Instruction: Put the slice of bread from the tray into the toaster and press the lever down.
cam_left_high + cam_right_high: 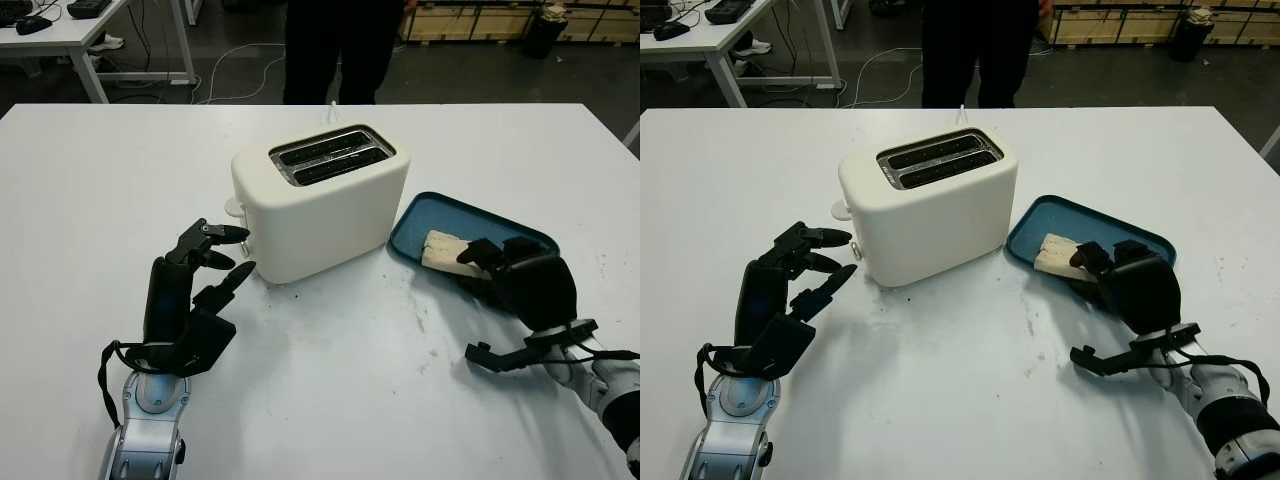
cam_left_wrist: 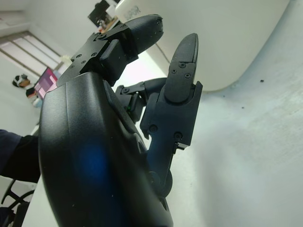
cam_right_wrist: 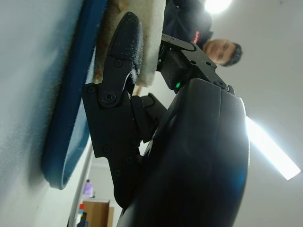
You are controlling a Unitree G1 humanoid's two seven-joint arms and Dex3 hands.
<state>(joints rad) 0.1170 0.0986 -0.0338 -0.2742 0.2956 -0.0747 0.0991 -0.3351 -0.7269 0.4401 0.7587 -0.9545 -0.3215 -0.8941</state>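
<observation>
We count one toaster [image 1: 320, 200], one tray [image 1: 470, 232], one slice of bread [image 1: 445, 249] and our two hands on the white table [image 1: 100, 200]. The toaster is cream-coloured, stands near the middle of the table and has two slots [image 1: 330, 155] on top, both dark inside. Its lever [image 1: 234, 207] sticks out from the left end, in the raised position.

The blue tray lies just to the right of the toaster, close to its right end without clearly touching it. The single slice of bread lies in the tray, toward its near side.

Our right hand [image 1: 510, 275] is at the near right part of the tray, over the slice. In the right wrist view the thumb [image 3: 120, 47] presses one face of the bread [image 3: 154, 38] while the other fingers [image 3: 182, 54] are on its opposite side, so the hand is closed around the slice. The bread is at tray level.

Our left hand [image 1: 195, 285] stands upright on the near left side of the toaster, holding nothing. Its fingertips [image 1: 235, 233] point toward the toaster's left end, just below the lever and close to the wall; we cannot tell whether they touch it.

A person in dark clothes [image 1: 340, 50] stands beyond the far edge of the table.
</observation>
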